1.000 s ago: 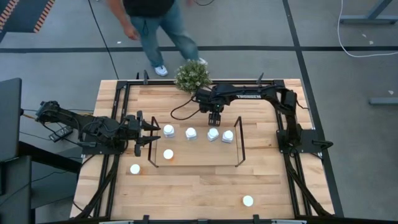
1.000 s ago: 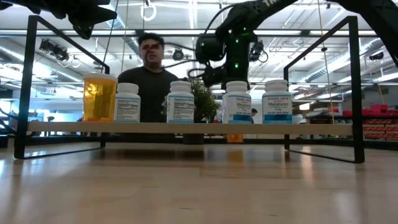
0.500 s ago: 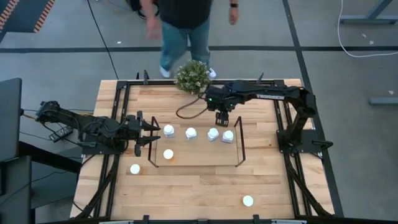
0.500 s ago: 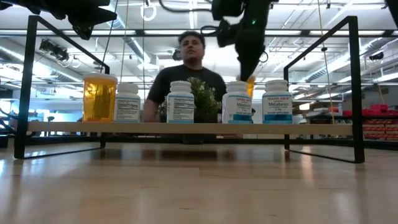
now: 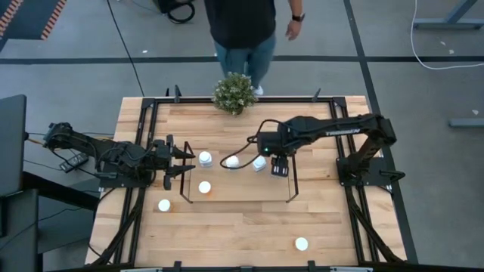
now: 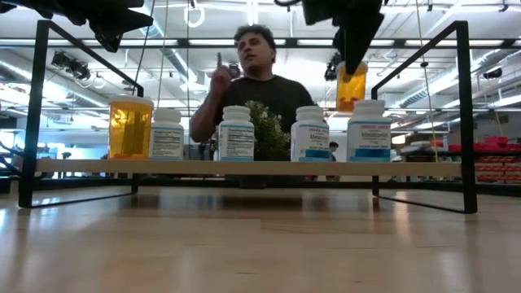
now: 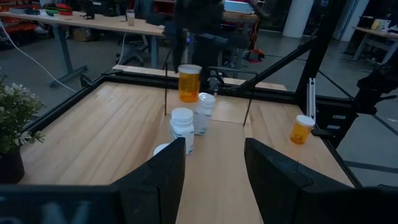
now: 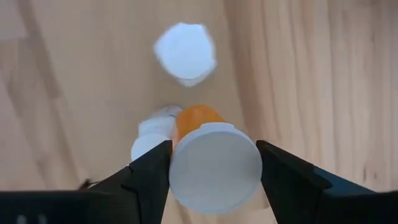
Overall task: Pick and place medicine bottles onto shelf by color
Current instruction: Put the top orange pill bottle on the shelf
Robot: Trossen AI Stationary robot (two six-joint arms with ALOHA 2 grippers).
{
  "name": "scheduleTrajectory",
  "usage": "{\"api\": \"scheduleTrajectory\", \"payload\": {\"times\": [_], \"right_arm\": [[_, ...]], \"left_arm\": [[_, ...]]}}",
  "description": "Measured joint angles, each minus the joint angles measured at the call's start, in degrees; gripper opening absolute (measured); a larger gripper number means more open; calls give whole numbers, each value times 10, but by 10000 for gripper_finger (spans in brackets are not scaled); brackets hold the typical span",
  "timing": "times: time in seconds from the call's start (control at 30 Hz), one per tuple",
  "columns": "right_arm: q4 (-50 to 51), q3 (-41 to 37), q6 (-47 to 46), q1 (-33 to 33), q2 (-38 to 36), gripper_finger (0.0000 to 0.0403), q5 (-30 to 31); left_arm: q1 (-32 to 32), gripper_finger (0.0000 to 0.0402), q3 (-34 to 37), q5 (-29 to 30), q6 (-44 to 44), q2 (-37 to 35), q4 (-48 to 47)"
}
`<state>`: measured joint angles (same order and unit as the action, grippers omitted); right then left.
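My right gripper (image 5: 278, 165) hangs over the right end of the shelf (image 6: 244, 167), shut on an orange bottle (image 6: 352, 86) with a white cap. On the shelf deck stand one orange bottle (image 6: 130, 126) at the left and several whitish bottles (image 6: 237, 132) in a row. Two more white-capped bottles stand on the table, one near the shelf's left foot (image 5: 164, 205) and one by the near edge (image 5: 302, 243). My left gripper (image 5: 184, 161) waits open at the shelf's left end, touching nothing. My right gripper pinches the orange bottle's white cap (image 8: 186, 171) between its two fingers (image 8: 149, 174). It comes from above, pointing down. The bottle hangs upright below the fingers, lifted clear, its orange body (image 6: 352, 89) just above the whitish bottle (image 6: 368, 130) at the shelf's right end.
A small potted plant (image 5: 233, 92) stands at the table's far edge, with a person (image 5: 242, 30) right behind it. Black frame rails (image 5: 144, 151) run along the table's sides. Bare wood lies between the shelf and the near edge.
My right gripper has risen from the table behind the shelf with the orange bottle, then moved toward the near edge and the right, ending over the shelf's right end. The bottle is lifted clear. The person has stepped closer to the far edge.
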<state>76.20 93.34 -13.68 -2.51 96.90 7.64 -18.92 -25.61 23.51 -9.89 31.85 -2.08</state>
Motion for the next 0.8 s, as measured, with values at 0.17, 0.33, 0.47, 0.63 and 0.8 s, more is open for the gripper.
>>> {"api": "scheduleTrajectory", "payload": {"times": [0.17, 0.33, 0.47, 0.63, 0.8], "right_arm": [[7, 2, -14, -36, -4, 232, -2], [8, 22, -18, -50, -4, 232, 26], [10, 41, -15, -45, -4, 232, 42], [8, 70, -18, -44, -4, 232, 27], [-2, 77, -48, -69, -3, 232, -20]], "left_arm": [[0, 172, 0, 0, 0, 0, 1], [0, 172, 0, 0, -1, 0, 1], [0, 172, 0, 0, -2, 0, 1], [0, 172, 0, 0, -1, 0, 1], [0, 172, 0, 0, -1, 0, 1]]}}
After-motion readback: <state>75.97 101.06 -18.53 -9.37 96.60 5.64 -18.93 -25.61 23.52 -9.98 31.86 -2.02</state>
